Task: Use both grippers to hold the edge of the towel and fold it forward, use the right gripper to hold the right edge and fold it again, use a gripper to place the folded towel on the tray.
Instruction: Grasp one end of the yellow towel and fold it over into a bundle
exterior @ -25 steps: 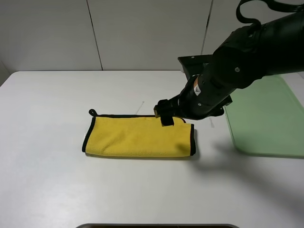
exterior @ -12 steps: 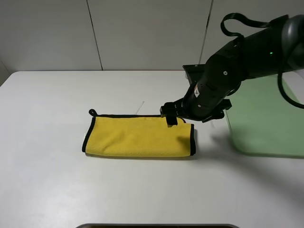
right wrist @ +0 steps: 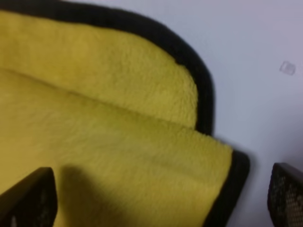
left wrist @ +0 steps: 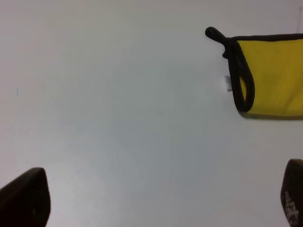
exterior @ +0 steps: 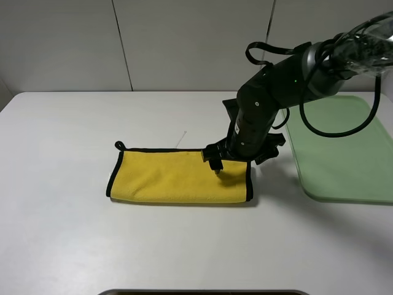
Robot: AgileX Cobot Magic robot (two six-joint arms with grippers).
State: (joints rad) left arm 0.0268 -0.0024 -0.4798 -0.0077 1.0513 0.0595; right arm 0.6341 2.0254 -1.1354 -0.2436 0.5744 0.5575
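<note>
White bench (exterior: 61, 233) | yellow black-trimmed microfibre towel (exterior: 166, 178), folded in half, flat near pale green plastic tray (exterior: 344, 160) | right tool (exterior: 216, 165) spread low over its right end; left tool (left wrist: 158, 198) spread, apart | soft, limp, light: pinch both layers at right edge (exterior: 250, 181)

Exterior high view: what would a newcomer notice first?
The bright yellow microfibre towel with black trim, folded into a long strip, lies in the middle of the white table. The bulky black right arm's gripper is poised open over its right end. A large pale green plastic tray sits at the right edge.
</note>
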